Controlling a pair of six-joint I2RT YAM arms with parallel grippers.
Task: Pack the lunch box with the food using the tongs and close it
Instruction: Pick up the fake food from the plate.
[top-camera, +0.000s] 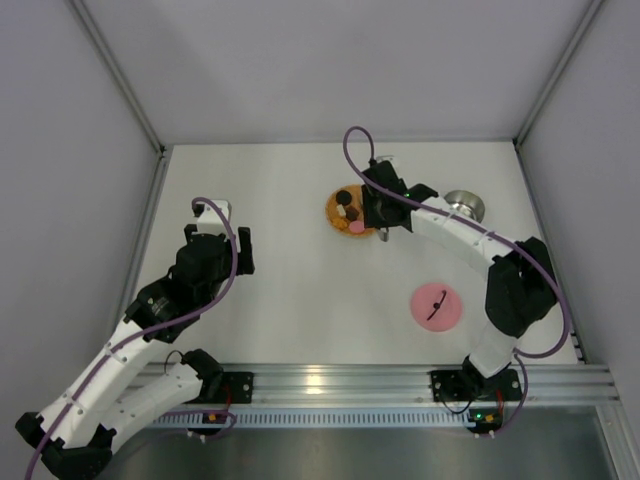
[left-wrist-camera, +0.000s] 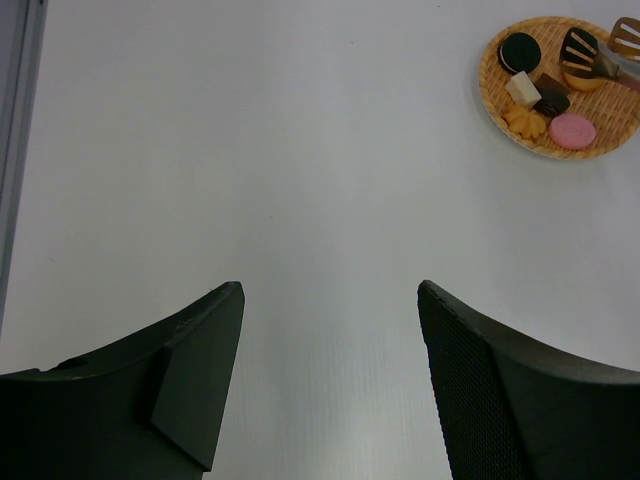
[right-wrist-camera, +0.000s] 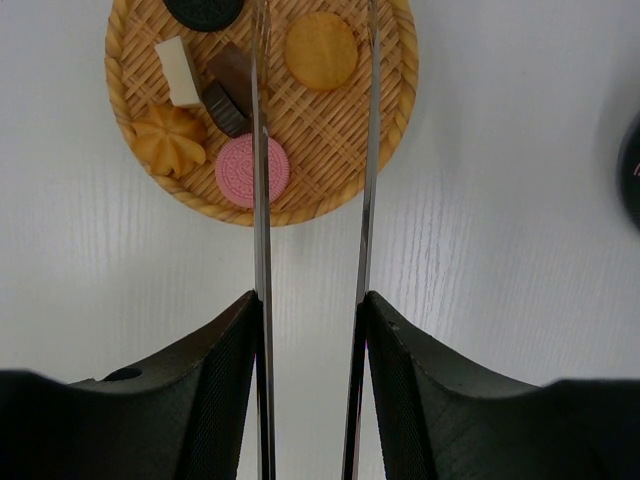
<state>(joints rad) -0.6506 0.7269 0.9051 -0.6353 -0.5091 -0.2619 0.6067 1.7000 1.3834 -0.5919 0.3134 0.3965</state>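
Right jaws clamp the tongs (right-wrist-camera: 259, 200) over the food (right-wrist-camera: 252, 170) on a woven mat (right-wrist-camera: 395, 90); left jaws gape empty.

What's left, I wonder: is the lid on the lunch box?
No, the pink lid lies on the table, apart from the lunch box.

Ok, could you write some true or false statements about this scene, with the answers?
1. The right end effector holds the tongs. True.
2. The food is already in the lunch box. False: it lies on the woven mat.
3. The left end effector is open and empty. True.
4. The pink lid sits on the lunch box. False: it lies apart from it, on the table.
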